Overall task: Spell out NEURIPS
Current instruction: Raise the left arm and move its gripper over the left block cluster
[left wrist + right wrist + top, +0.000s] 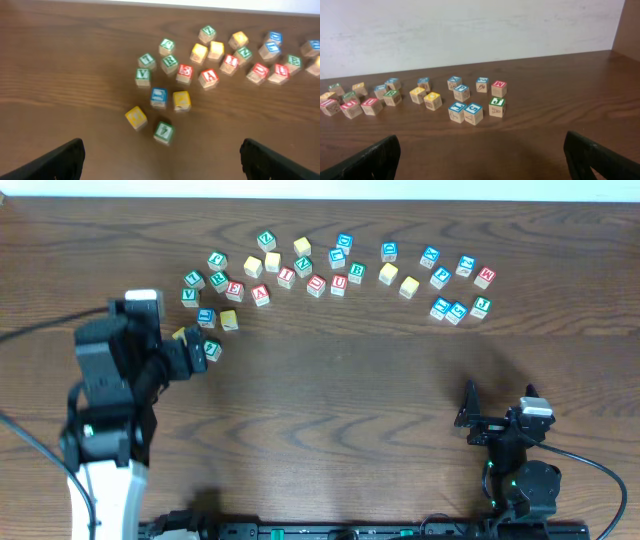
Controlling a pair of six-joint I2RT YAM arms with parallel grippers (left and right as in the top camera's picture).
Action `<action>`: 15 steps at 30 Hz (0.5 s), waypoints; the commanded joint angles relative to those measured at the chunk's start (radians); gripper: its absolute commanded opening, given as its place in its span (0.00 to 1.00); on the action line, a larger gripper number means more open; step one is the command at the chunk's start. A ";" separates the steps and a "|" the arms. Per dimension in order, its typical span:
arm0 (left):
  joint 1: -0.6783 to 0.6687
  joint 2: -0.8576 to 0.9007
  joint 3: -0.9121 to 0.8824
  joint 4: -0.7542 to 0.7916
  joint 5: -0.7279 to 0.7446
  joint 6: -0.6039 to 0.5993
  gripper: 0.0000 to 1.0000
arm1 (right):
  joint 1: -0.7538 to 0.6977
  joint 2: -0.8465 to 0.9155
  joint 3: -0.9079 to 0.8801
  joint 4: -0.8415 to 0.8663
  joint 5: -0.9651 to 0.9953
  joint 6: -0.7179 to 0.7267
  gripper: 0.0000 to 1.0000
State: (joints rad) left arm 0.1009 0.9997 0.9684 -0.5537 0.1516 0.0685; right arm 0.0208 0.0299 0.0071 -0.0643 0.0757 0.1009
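Note:
The wooden letter cubes lie scattered in an arc across the far half of the table. Among them I read a red E [235, 290], a green R [218, 280], a red I [286, 277], a green N [303, 266], a red U [338, 283] and a blue P [440, 277]. My left gripper [196, 358] is open at the left end of the arc. Just ahead of its jaws lie a green cube [163, 131] and a yellow-faced cube [136, 116]. My right gripper [468, 415] stands open near the front right, well short of the cubes, with nothing between its fingers [375, 162].
Other cubes mix in with these: a red A [261, 294], a green V [190, 297], a green B [356, 273], and a right-hand cluster with a green J [497, 106] and a blue G [473, 112]. A pale wall [470, 30] rises behind the table.

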 commanded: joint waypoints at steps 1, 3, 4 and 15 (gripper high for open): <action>-0.038 0.107 0.159 -0.087 0.022 -0.033 0.98 | -0.008 -0.003 -0.002 -0.003 0.000 -0.009 0.99; -0.066 0.172 0.241 -0.150 0.022 -0.033 0.98 | -0.008 -0.004 -0.002 -0.003 0.000 -0.009 0.99; -0.081 0.204 0.279 -0.180 0.021 -0.033 0.98 | -0.008 -0.003 -0.002 -0.003 0.000 -0.009 0.99; -0.205 0.476 0.545 -0.409 0.025 -0.090 0.98 | -0.008 -0.003 -0.002 -0.003 0.000 -0.009 0.99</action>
State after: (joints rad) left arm -0.0780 1.4437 1.4799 -0.9554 0.1600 0.0139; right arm 0.0208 0.0299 0.0071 -0.0639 0.0757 0.1009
